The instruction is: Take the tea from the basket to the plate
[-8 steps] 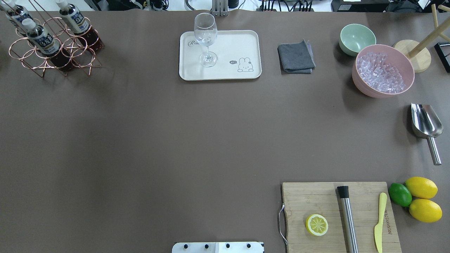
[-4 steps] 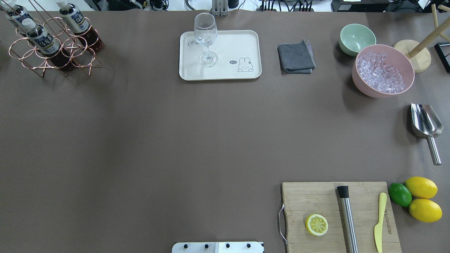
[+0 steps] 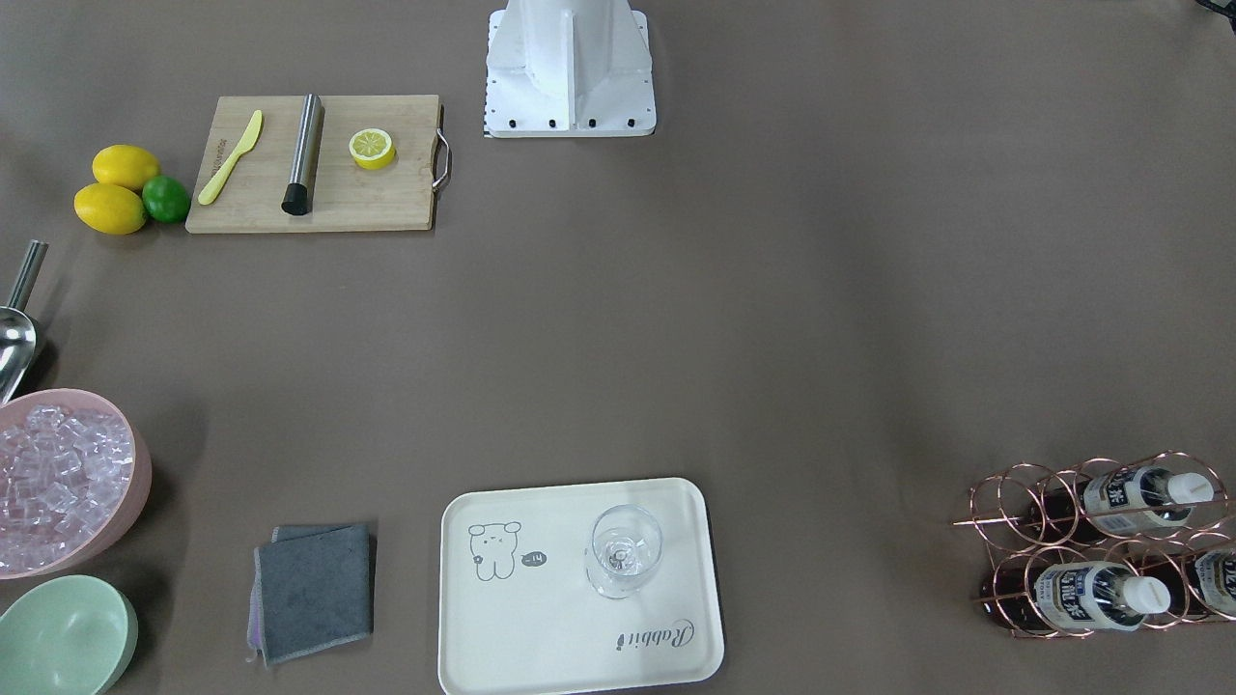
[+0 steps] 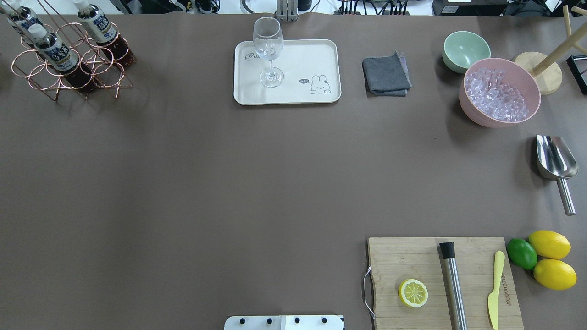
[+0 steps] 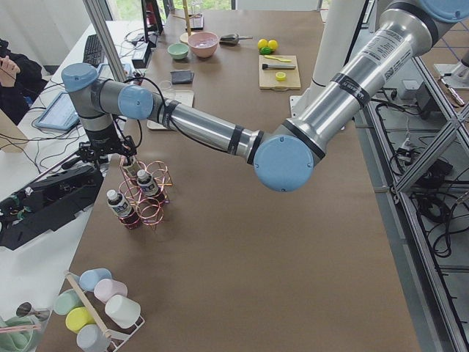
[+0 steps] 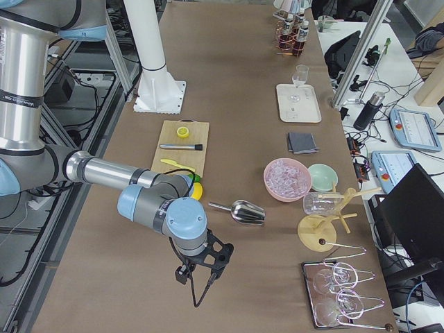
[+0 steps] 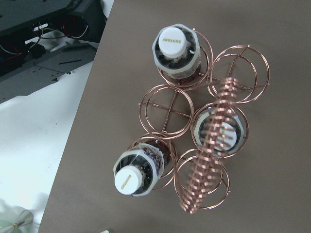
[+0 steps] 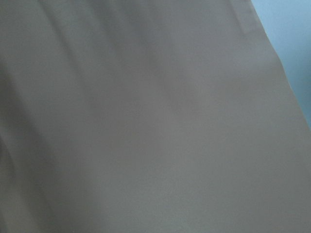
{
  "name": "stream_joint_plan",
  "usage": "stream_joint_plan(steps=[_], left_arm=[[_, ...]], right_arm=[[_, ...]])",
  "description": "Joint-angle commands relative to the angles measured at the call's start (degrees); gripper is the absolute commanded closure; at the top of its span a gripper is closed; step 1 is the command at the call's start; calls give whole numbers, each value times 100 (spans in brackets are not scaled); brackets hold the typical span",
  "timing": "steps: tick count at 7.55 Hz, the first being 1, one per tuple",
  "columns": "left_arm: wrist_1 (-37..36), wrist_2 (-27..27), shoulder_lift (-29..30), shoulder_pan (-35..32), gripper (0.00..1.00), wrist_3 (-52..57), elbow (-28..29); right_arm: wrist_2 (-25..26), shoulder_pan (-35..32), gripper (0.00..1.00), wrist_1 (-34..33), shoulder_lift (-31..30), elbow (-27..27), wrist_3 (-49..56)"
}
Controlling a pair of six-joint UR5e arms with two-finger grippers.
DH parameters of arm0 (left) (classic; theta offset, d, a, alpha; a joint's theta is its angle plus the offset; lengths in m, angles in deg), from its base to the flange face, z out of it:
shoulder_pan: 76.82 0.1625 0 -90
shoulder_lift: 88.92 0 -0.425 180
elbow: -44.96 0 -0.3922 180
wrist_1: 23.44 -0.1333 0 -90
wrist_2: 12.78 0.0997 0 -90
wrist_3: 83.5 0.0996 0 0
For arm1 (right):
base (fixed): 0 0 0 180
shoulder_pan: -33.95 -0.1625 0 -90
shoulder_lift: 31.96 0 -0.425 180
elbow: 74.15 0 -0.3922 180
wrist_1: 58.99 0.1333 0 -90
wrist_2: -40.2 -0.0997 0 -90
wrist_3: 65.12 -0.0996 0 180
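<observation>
While the left gripper (image 5: 111, 152) hangs above the basket (image 7: 209, 160), where the tea (image 7: 177, 46) stands, it holds nothing.

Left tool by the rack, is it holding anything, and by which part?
Nothing looks held: the left tool hangs above the basket, all three tea bottles standing free in its cells.
</observation>
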Motion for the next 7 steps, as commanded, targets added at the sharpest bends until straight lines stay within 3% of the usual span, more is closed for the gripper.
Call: stream_joint_plan(steps=[1, 3, 4, 5, 6, 7], left_arm=[[-377, -35, 309, 194, 2, 259, 256], [-388, -201, 266, 247, 3, 268, 282], [-388, -211, 274, 282, 13, 268, 282], [-388, -203, 274, 291, 35, 277, 264], [-388, -203, 283, 309, 49, 277, 247], [-379, -220, 257, 257, 91, 294, 229]], right_arm=[[321, 23, 0, 0, 13, -104, 51], [305, 32, 0, 0, 21, -122, 8], [322, 32, 0, 0, 21, -114, 8], [323, 32, 0, 0, 21, -96, 8], [314, 32, 0, 0, 21, -78, 43], [314, 32, 0, 0, 21, -78, 34]])
